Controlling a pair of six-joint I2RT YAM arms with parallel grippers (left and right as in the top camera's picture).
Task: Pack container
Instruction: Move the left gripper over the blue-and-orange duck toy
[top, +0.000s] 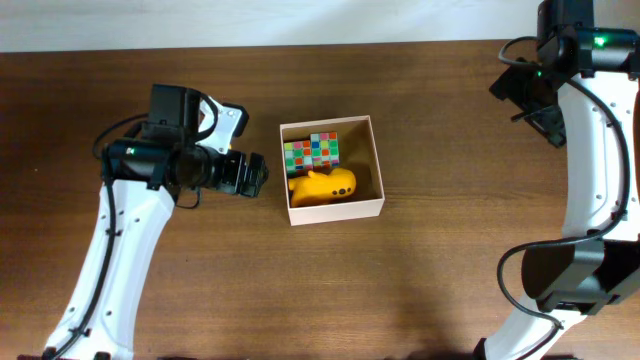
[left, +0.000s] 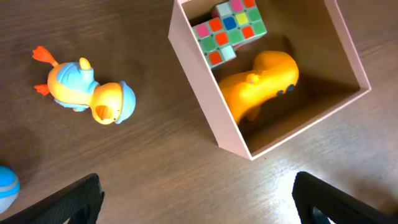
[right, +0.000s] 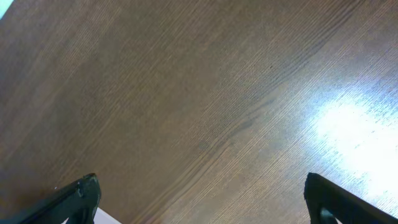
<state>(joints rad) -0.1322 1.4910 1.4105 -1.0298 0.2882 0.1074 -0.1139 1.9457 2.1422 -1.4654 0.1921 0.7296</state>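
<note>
I've got the left gripper (left: 196, 186) hovering over the dark brown wooden surface (top: 420, 280), its two black fingers (left: 62, 202) spread wide apart at the bottom corners of my wrist view. Just ahead of it and off to the right sits the square open-topped container with cream-white walls and a tan cardboard inside (left: 205, 106), flat on the surface. Inside, a multicoloured puzzle cube (left: 230, 30) lies in the far corner from this gripper, and an orange plastic animal toy (left: 261, 84) lies on the near side of the cube, against the container's wall. Ahead and to the left of the gripper, outside the container, a yellow duck toy with a blue cap (left: 84, 90) lies on its side. A blue ball (left: 6, 186) peeks in at the far-left edge. Over on the right gripper (right: 199, 193), the fingers are spread apart too, with only bare wood under them.
</note>
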